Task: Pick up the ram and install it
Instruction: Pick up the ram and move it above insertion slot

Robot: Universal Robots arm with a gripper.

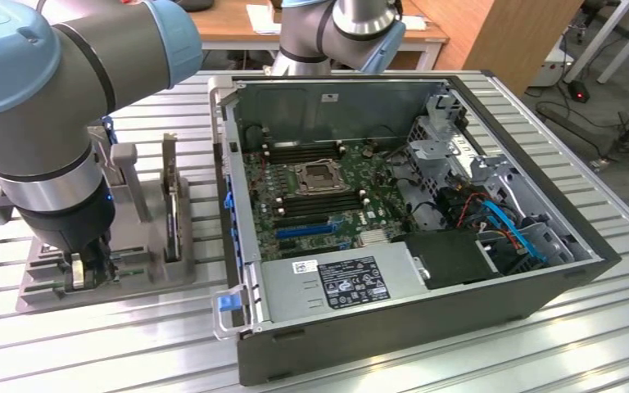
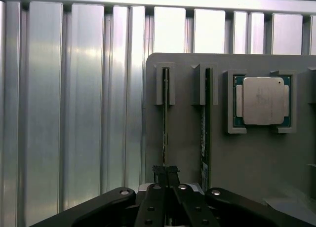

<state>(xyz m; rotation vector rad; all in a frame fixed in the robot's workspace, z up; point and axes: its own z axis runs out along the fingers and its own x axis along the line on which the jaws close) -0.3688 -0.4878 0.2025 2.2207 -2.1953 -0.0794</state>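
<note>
In the grey holder (image 2: 185,138) on the counter (image 2: 74,113), the ram (image 2: 165,123) stands on edge, jaws pinching its upper edge (probably light, stiff, breakable; best gripped on bare board).

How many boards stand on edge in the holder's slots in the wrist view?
2. The ram, gripped by the end effector, is in one slot; a second board is in the next slot, nearer the CPU. Others may be hidden.

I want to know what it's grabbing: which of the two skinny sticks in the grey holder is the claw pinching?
The stick farther from the square silver chip. The claw is shut on it; the other stick stands untouched.
</note>
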